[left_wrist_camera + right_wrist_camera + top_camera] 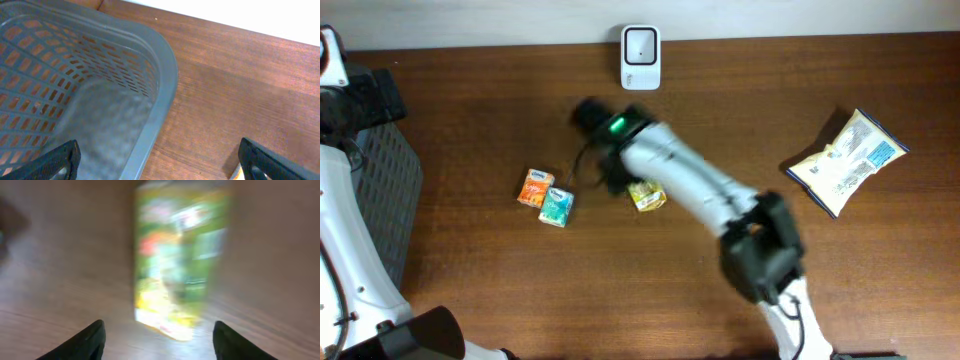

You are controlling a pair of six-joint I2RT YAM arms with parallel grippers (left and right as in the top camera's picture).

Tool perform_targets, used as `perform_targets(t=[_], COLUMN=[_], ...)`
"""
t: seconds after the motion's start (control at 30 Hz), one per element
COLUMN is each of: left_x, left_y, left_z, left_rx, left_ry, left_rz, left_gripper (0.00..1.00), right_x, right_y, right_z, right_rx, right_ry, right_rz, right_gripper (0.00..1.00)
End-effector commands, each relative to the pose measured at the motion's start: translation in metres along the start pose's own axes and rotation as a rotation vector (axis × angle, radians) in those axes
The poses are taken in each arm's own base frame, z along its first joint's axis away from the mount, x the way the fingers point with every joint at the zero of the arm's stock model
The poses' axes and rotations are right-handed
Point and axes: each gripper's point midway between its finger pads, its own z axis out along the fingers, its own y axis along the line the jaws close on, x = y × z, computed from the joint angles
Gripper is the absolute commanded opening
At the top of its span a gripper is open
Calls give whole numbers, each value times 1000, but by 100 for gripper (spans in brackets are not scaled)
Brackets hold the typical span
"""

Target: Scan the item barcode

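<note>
A green and yellow packet (647, 196) lies flat on the wooden table, and in the right wrist view the packet (180, 265) is blurred. My right gripper (159, 341) hovers just short of it, jaws open and apart from it, nothing between them. From overhead the right arm (690, 185) reaches across the table's middle and covers part of the packet. A white scanner (641, 57) stands at the back edge. My left gripper (160, 162) is wide open over the rim of a grey basket (162, 95), holding nothing.
An orange box (535, 187) and a teal box (557, 207) lie side by side left of the packet. A white, blue and yellow bag (847, 160) lies at the right. The grey basket (380, 170) stands at the table's left edge.
</note>
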Motion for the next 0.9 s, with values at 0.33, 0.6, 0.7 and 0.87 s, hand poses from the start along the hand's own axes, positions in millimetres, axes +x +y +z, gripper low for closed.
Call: perform_targets(t=[0.33, 0.6, 0.7, 0.87], left_x=[-4, -4, -4, -4], left_y=[3, 3, 3, 3], left_z=[-5, -5, -5, -5], left_rx=[-7, -7, -7, -7], left_ry=[-17, -17, -17, -17], left_rz=[6, 6, 6, 6], left_gripper=[99, 99, 99, 99], right_x=[42, 35, 14, 26], right_y=[-17, -17, -34, -60], right_z=[58, 87, 58, 18], right_rx=[-597, -590, -503, -3], right_ry=[169, 100, 28, 42], right_rz=[98, 187, 175, 12], right_gripper=[71, 8, 4, 4])
